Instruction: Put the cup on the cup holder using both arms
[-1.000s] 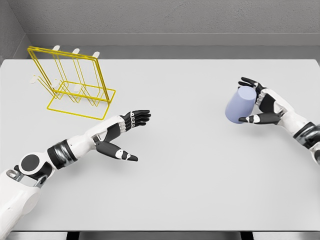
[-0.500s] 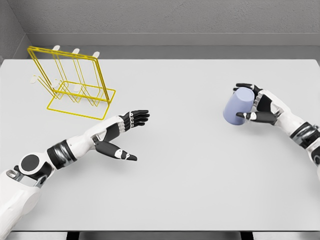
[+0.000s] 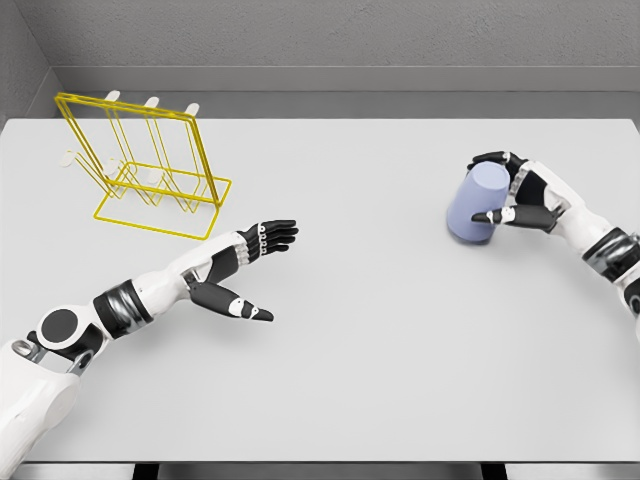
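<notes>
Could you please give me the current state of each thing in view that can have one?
cup: tilted, gripped by the right hand, not yet on the holder.
cup holder: upright at the table's far left, no cup on it.
right hand: shut on the cup.
left hand: open, fingers spread, holding nothing.

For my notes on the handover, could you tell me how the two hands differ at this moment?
The right hand is curled around the tilted lavender cup; the left hand is open and holds nothing. The right sits at the table's far right, while the left reaches toward the middle, nearer the yellow cup holder. Both are black-fingered.
</notes>
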{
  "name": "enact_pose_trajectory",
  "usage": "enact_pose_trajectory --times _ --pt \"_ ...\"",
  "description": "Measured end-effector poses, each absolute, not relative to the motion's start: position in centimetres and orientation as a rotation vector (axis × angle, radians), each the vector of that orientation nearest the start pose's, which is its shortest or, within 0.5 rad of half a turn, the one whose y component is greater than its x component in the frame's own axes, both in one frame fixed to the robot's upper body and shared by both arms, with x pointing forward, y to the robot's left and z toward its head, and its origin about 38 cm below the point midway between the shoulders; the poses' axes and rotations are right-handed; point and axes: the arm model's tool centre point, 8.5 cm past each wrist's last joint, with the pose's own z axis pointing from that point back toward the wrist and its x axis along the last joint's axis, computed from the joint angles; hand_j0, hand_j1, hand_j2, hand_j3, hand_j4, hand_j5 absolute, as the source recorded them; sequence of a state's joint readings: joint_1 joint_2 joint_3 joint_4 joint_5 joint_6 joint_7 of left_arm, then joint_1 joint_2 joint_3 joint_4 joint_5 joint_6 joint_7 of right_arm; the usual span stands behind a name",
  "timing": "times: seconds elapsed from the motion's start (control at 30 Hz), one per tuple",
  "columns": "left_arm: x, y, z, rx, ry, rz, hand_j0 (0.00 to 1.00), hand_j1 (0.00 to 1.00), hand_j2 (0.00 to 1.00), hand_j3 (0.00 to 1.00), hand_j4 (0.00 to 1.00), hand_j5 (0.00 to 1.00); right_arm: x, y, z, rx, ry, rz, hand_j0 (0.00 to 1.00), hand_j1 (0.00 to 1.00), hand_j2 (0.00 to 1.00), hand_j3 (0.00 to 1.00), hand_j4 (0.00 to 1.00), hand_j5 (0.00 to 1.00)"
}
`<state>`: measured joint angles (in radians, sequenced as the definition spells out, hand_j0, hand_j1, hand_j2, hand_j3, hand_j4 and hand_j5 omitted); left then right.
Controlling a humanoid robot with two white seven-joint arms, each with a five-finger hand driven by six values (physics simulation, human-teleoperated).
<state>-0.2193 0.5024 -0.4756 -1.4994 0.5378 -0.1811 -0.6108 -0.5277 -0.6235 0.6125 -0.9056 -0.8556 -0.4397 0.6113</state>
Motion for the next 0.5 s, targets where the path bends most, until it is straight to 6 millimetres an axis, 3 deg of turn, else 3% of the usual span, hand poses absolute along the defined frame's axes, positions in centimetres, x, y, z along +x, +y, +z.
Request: enact_pose_trajectory --times 0.5 --pt "36.9 22.2 9.6 -0.698 -1.480 -0.851 1.00 1.00 1.00 1.00 1.00 1.00 45.6 -33.7 14.3 0.494 -1.677 0.675 0.62 0.62 0.62 0.62 0.62 0.62"
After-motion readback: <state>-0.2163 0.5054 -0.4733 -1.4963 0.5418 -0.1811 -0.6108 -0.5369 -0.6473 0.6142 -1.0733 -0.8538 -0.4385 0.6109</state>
